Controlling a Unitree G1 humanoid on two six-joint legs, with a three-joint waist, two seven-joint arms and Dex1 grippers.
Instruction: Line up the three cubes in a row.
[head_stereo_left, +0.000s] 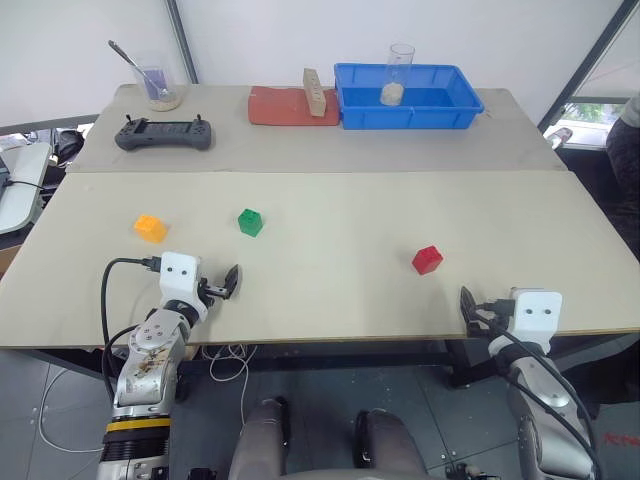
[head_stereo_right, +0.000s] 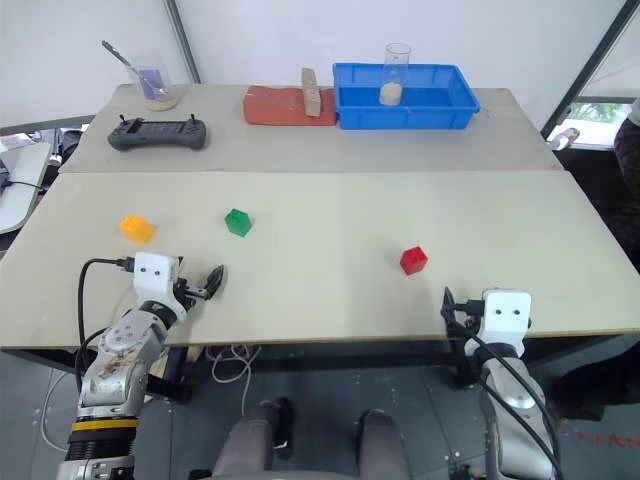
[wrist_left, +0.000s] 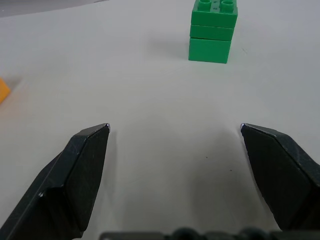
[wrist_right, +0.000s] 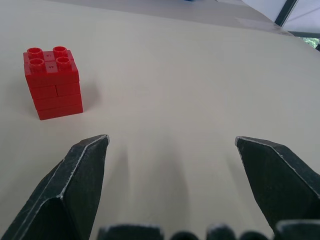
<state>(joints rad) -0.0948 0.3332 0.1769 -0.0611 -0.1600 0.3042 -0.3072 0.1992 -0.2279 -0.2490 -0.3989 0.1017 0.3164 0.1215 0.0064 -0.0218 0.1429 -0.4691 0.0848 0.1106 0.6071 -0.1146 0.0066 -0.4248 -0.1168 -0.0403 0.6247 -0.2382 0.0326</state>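
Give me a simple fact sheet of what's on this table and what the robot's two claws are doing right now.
orange-yellow cube: near table's left side, alone
green cube: right of the orange-yellow one, apart from it
red cube: far to the right, nearer the front edge
row formed: not yet
left gripper: open, empty, facing the green cube
right gripper: open, empty, at the table's front edge
back table: blue bin, controller
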